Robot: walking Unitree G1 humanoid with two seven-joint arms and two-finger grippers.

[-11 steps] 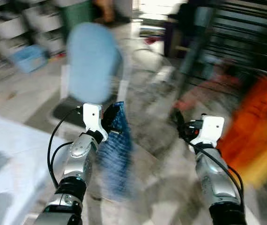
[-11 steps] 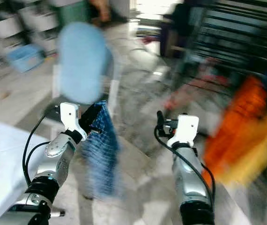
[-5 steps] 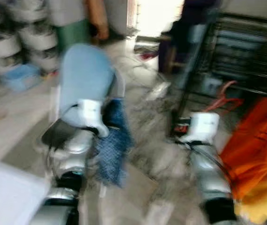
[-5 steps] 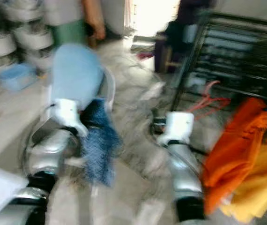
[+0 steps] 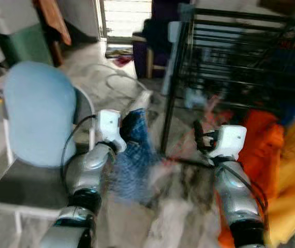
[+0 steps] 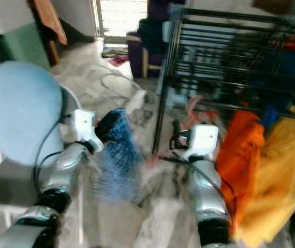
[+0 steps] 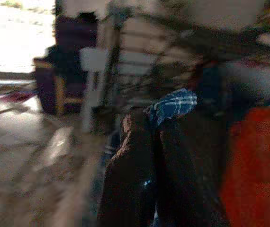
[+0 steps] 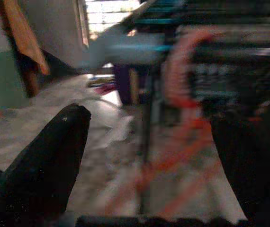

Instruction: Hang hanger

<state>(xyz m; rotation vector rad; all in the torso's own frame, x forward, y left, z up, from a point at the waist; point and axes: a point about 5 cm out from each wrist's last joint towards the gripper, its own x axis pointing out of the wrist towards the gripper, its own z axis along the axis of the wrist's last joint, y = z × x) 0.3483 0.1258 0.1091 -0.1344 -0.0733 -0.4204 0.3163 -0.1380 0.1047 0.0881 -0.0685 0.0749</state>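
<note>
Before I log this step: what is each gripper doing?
Left gripper: shut on the blue checked cloth.
Right gripper: open, holding nothing.

Both silver arms are raised forward at lower centre of the head view. Left gripper (image 7: 147, 156), left of centre, has its fingers pressed together on blue checked cloth (image 5: 134, 160). Right gripper (image 8: 149, 156), right of centre, holds its fingers wide apart.

Head pair looking down—rack (image 5: 230, 57) shared, wrists close
</note>
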